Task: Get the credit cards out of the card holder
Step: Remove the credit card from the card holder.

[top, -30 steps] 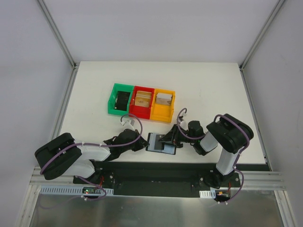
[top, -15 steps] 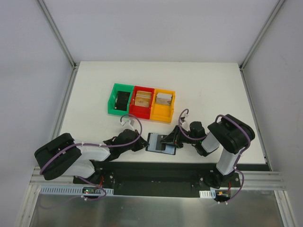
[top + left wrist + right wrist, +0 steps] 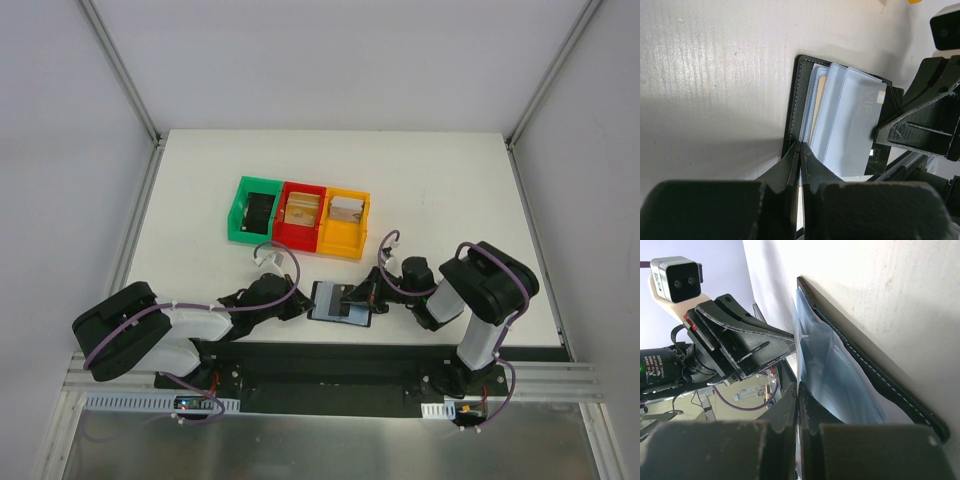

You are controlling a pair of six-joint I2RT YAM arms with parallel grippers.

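Observation:
The black card holder (image 3: pixel 338 303) lies open near the table's front edge, between both arms. In the left wrist view its grey-blue panels (image 3: pixel 850 125) fan out, and a tan-gold credit card (image 3: pixel 820 100) shows as a strip behind one of them. My left gripper (image 3: pixel 801 144) is shut, its tips touching the card holder's left side (image 3: pixel 306 303). My right gripper (image 3: pixel 799 385) is shut on the thin edge of a bluish panel of the card holder (image 3: pixel 840 385), reaching in from the right (image 3: pixel 364 297).
A green bin (image 3: pixel 240 212), a red bin (image 3: pixel 301 236) and an orange bin (image 3: pixel 343 243) stand in a row behind the card holder, each with something flat inside. The table's front edge and the arm bases lie just below the card holder.
My right gripper's jaws have closed on the card holder's panel edge. The left arm and the card holder have stayed put.

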